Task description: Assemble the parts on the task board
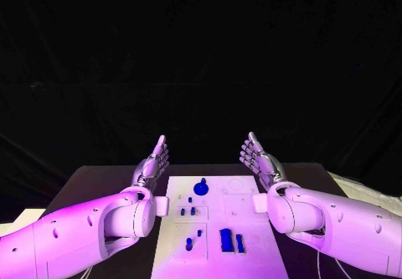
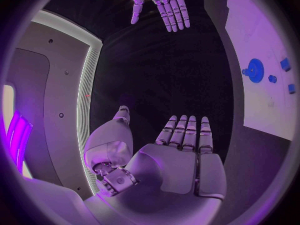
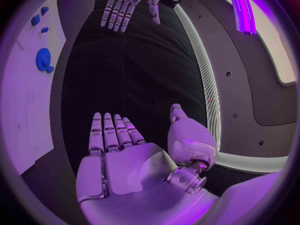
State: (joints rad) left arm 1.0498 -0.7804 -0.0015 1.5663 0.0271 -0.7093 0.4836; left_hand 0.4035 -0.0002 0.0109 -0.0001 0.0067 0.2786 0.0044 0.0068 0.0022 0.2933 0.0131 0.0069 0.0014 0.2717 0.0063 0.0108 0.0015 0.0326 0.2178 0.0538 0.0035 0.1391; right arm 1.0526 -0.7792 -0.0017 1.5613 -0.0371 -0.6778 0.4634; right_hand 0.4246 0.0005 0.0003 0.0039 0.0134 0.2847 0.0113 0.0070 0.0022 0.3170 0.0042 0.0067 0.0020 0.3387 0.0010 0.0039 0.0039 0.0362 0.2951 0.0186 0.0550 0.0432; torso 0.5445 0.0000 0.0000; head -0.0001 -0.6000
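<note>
left hand (image 1: 151,165): raised above the table, just off the board's left edge near its far corner; flat, fingers straight and side by side, thumb apart, holding nothing; palm turned toward the other hand; same flat empty palm seen in the left wrist view (image 2: 181,160)
right hand (image 1: 261,161): raised above the far right corner of the board; flat, fingers straight, empty; palm facing the left hand, well apart from it; flat and empty in the right wrist view too (image 3: 122,160)
board (image 1: 219,256): white plate lying lengthwise in the middle of the table, between the two forearms
round blue part (image 1: 201,188): toothed like a gear, near the board's far edge, left of its middle; also seen in the wrist views (image 2: 254,69) (image 3: 44,59)
small blue parts (image 1: 190,210): a cluster toward the board's left edge, about halfway along
long blue blocks (image 1: 226,240): two side by side toward the near edge, right of the middle
blue pegs (image 1: 189,244): near the board's near left corner
table (image 1: 92,180): black top, bare strips along both long edges of the board
</note>
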